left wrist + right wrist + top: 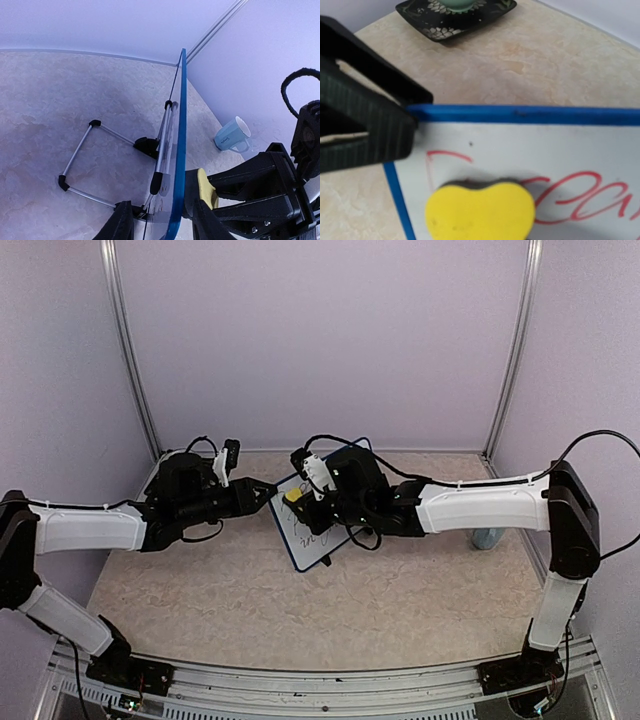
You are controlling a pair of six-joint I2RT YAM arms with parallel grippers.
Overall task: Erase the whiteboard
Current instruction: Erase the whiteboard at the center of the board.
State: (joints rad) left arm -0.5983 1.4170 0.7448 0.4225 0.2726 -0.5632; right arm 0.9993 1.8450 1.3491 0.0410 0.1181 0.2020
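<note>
1. The whiteboard [312,535] stands propped on its wire stand [77,151] about midway between the left and right edges of the tabletop [200,590], nearer the far edge than the near one. Its face leans back and is turned towards the near right corner.
2. The board has a thin blue frame, and red handwriting runs across its white face.
3. The left gripper [262,494] is at the board's left-hand upper corner, with its jaws parted and the frame's edge between them.
4. In the left wrist view one of its fingers [120,225] sits behind the board, clear of the back panel. The other sits in front, just beside the blue frame.
5. From the right wrist view the front finger meets the frame at the corner. I cannot tell whether it presses on it.
6. The right gripper [303,502] is clenched on a yellow sponge [480,212] with a dark backing layer.
7. The sponge lies flat against the board's face near that same upper corner, just beside the left gripper's finger. It covers the start of the red writing.
8. A pale blue mug [231,135] stands upright near the right edge of the tabletop, well apart from the board and partly hidden behind the right arm in the top view.
9. A dark patterned square plate [455,15] carrying something pale green sits on the tabletop behind the board, towards the far edge. What it carries is cut off by the picture's edge.
</note>
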